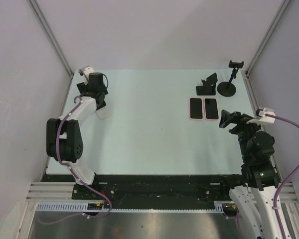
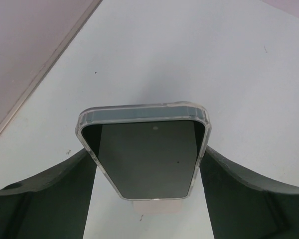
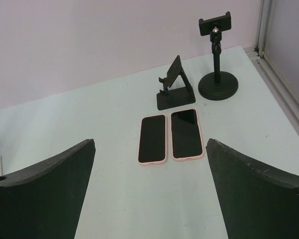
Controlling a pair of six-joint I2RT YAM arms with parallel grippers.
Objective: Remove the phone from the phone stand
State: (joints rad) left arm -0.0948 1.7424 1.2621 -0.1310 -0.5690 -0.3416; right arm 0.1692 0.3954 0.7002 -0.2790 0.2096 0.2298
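A phone [image 2: 144, 154] in a clear case, dark screen up, leans tilted on a pale stand [image 2: 154, 205] at the far left of the table. My left gripper [image 2: 144, 152] straddles it, and both fingers [image 2: 55, 194] touch the phone's long edges. From above, the left gripper [image 1: 99, 101] hides the phone, with the white stand [image 1: 104, 113] just below it. My right gripper [image 1: 228, 119] hangs open and holds nothing, near the right edge.
Two pink-cased phones [image 3: 153, 139] [image 3: 186, 134] lie flat side by side at the right. Behind them stand a black folding stand [image 3: 175, 88] and a black round-base clamp stand [image 3: 217, 74]. Walls close off the table's left, back and right.
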